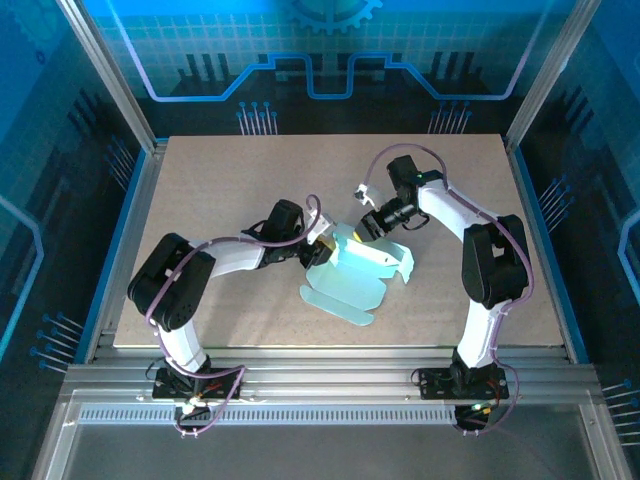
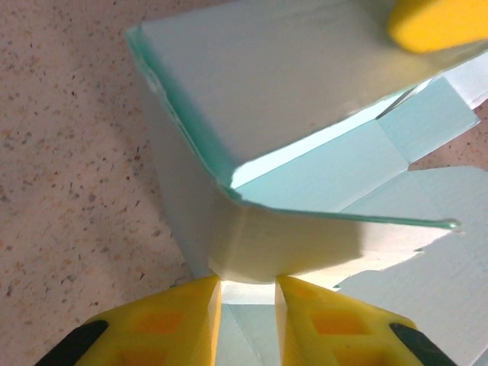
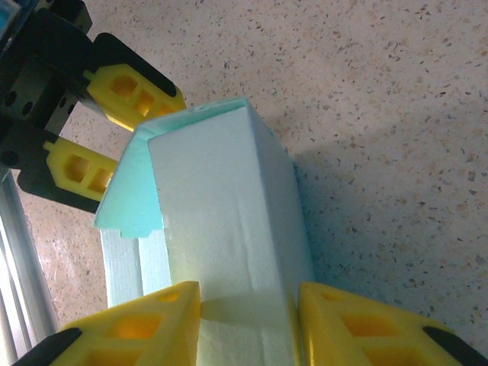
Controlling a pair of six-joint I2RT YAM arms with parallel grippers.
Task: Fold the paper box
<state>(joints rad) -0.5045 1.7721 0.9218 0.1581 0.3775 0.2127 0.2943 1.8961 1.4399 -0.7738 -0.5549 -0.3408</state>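
— Where's the paper box (image 1: 355,275)?

— Middle of the counter (image 1: 220,180), between the two arms. It's half folded: one part stands up as a hollow rectangular sleeve, and the flat rounded flaps spread toward the near edge.

— Which way does it run?

— The raised part's long axis runs from the left hand out past the right one, its far end tilted slightly toward the right arm's side.

— And the right hand (image 3: 248,293)?

— Partly open, with one yellow finger over the sleeve's broad face and the other just beyond its edge. It isn't gripping it.

— The left hand (image 2: 248,286)?

— Only a narrow gap, with a folded cardboard edge sitting in it. Whether it actually pinches, I can't tell.
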